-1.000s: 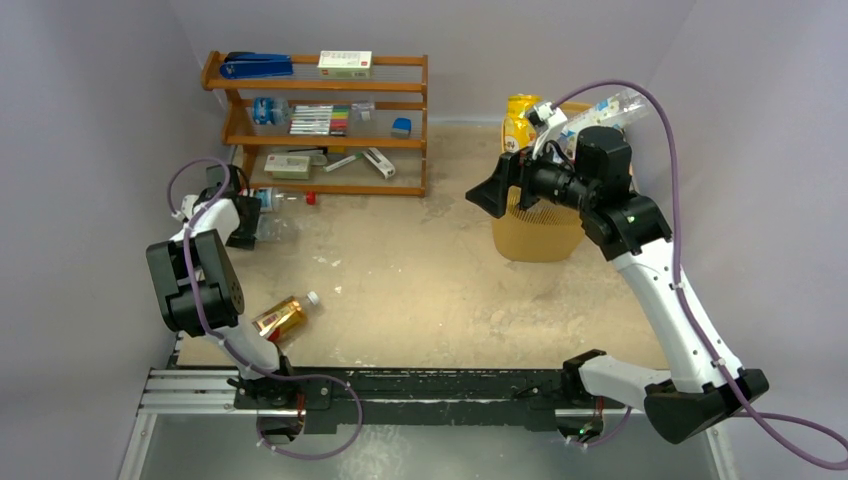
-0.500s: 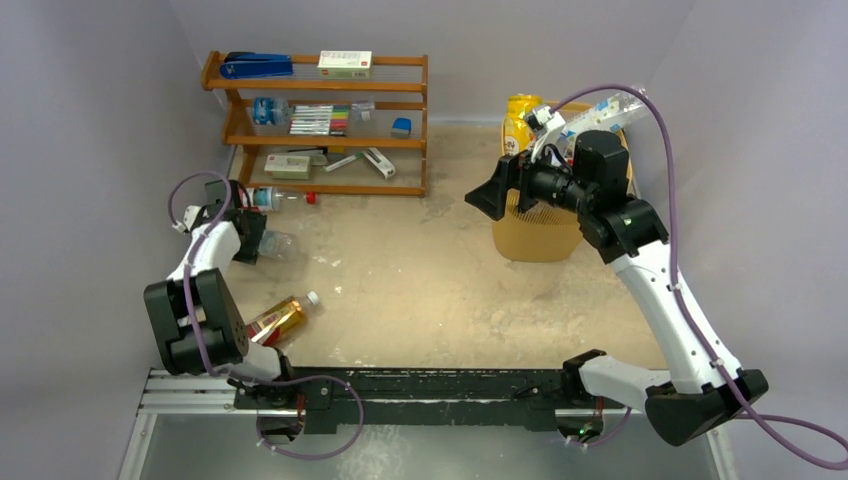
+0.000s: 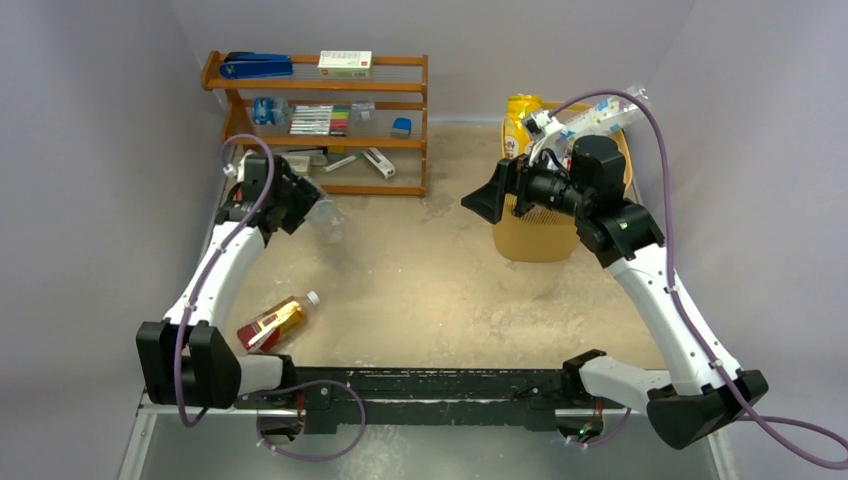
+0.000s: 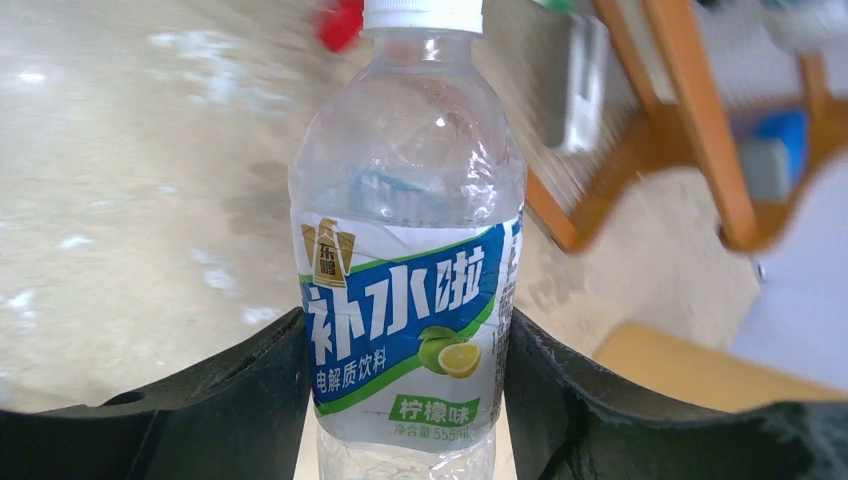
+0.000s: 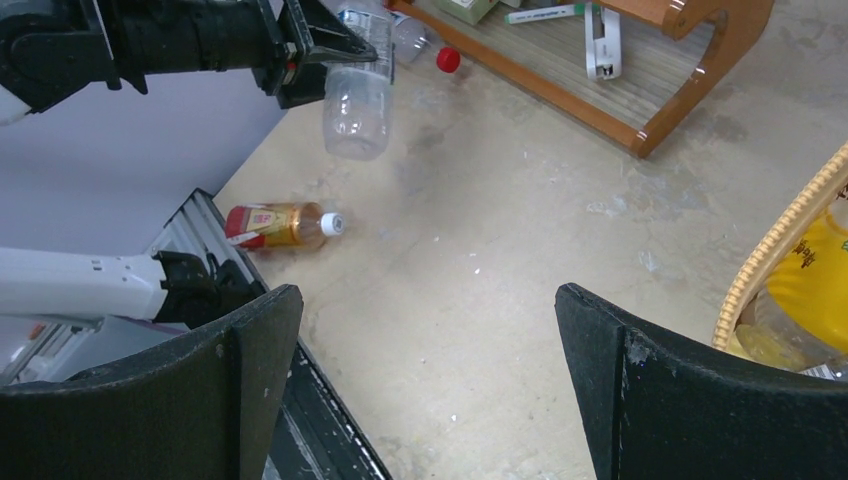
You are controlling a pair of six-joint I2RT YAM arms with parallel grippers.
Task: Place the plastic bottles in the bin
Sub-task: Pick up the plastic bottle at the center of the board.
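Observation:
My left gripper (image 3: 303, 203) is shut on a clear bottle (image 3: 324, 213) with a blue, white and green label (image 4: 405, 320) and a white cap. It holds the bottle in the air in front of the shelf; the right wrist view shows the bottle (image 5: 357, 100) hanging above the table. An amber bottle (image 3: 272, 323) with a white cap lies on the table near the left arm's base (image 5: 278, 223). The yellow-orange bin (image 3: 540, 238) stands at the back right with bottles sticking out, one of them yellow (image 3: 521, 117). My right gripper (image 3: 484, 198) is open and empty beside the bin.
A brown wooden shelf rack (image 3: 320, 100) with markers, boxes and a stapler stands at the back left. Another clear bottle with a red cap (image 5: 447, 60) lies at its foot. The bin's rim (image 5: 790, 240) is close on the right of the right wrist view.
My left arm has lifted the clear bottle off the table by the left wall and swung it up and right, in front of the shelf. The right arm has hardly moved.

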